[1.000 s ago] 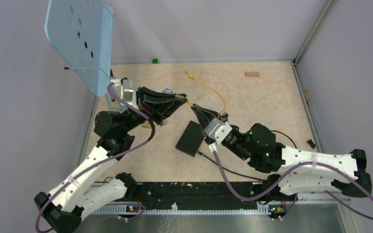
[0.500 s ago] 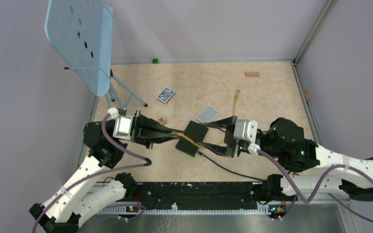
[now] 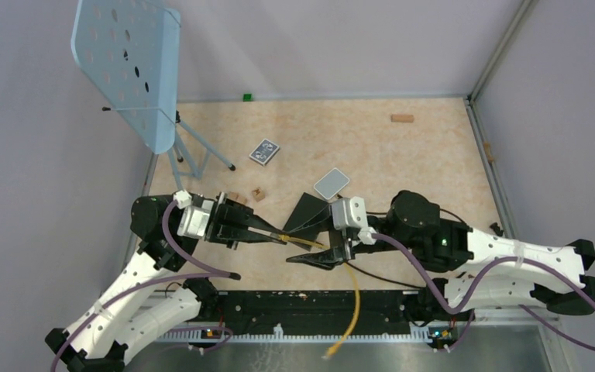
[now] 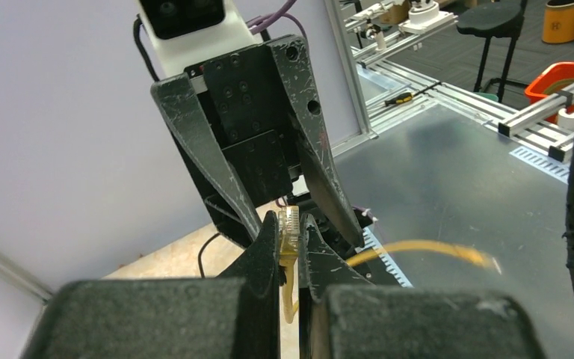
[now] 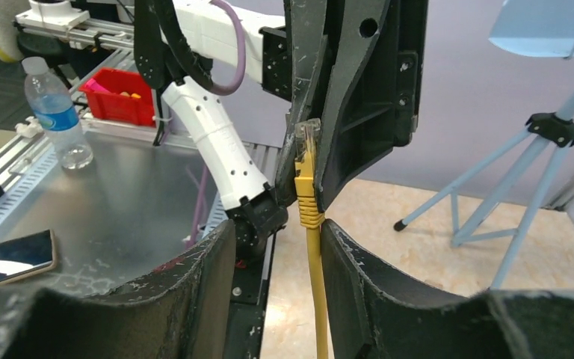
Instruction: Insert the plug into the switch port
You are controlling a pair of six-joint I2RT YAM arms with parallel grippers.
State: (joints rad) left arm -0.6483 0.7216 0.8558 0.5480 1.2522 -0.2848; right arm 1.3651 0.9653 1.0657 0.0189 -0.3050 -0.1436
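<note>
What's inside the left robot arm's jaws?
A clear plastic plug on a yellow cable, pinched in the shut left gripper. Its tip sticks out; part of the plug is covered by the jaws.

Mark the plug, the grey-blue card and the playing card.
plug [image 4: 289,232]: left wrist view, clear connector body.
grey-blue card [image 3: 331,184]: top external view, middle of its face.
playing card [image 3: 264,151]: top external view, patterned face.

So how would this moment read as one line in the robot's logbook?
left gripper: shut on plug | right gripper: open, fingers either side of yellow cable | insertion: not done
</note>
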